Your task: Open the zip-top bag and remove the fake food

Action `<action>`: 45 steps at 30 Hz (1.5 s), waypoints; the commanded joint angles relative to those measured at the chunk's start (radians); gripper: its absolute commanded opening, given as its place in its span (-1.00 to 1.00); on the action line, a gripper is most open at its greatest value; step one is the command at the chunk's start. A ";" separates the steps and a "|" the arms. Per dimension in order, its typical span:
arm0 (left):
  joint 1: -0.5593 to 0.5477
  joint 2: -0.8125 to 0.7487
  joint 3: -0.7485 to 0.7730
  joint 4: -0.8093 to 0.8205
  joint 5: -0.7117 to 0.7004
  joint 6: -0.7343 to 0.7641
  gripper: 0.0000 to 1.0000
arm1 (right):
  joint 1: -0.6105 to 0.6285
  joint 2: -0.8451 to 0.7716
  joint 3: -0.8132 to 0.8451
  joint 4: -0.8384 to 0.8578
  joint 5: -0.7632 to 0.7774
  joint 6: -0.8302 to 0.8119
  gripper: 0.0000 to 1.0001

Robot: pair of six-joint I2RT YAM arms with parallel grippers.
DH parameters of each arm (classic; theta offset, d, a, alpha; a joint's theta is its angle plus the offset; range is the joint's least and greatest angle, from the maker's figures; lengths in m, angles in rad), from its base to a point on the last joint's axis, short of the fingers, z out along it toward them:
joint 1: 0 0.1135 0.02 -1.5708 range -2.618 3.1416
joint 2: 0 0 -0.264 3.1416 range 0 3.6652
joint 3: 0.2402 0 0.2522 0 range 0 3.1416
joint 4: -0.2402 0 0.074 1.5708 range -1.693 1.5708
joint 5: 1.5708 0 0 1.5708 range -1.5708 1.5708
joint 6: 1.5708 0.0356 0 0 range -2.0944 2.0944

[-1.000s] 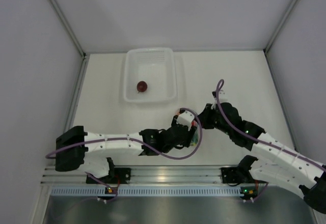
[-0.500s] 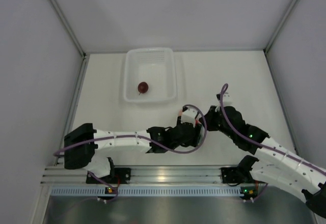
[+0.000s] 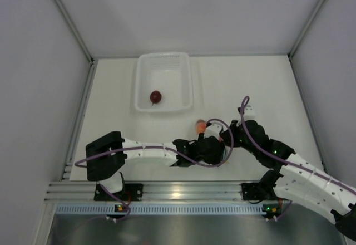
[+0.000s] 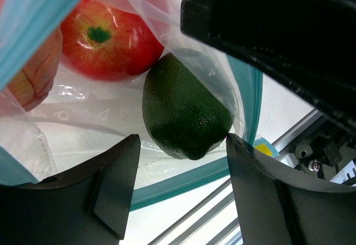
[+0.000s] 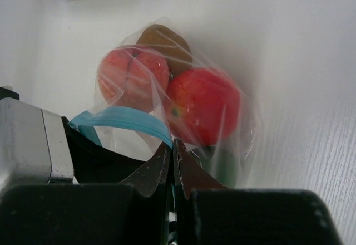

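The zip-top bag (image 5: 183, 89) lies on the table between both grippers, and its teal zip strip (image 4: 183, 179) is pulled open into a loop. My right gripper (image 5: 172, 143) is shut on the teal strip (image 5: 125, 121). Through the plastic I see a red fruit (image 5: 206, 106), an orange one (image 5: 133, 75), a brownish one (image 5: 164, 44) and a green one (image 4: 186, 114). My left gripper (image 4: 181, 145) is open at the bag's mouth, with a finger on each side of the green fruit. The red fruit (image 4: 105, 42) lies behind the green one. A dark maroon fruit (image 3: 155, 96) lies in the tub.
The translucent white tub (image 3: 164, 61) stands at the back of the table, left of centre. The two arms meet near the front middle (image 3: 219, 142). An aluminium rail (image 3: 183, 192) runs along the near edge. White walls enclose the table.
Both grippers and the bag have moved towards the near edge. The left arm has reached further right. An orange fruit now shows just behind the left gripper in the top view.
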 commanded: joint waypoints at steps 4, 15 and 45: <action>-0.001 0.055 0.073 0.000 0.007 0.000 0.44 | -0.012 -0.029 -0.026 0.038 -0.014 -0.008 -1.00; -0.004 0.039 -0.049 0.300 -0.026 -0.009 0.33 | -0.009 -0.083 -0.083 0.096 -0.149 0.042 -1.00; -0.024 0.019 -0.290 0.851 0.124 0.092 0.68 | 0.002 -0.077 -0.012 0.127 -0.428 0.032 -1.00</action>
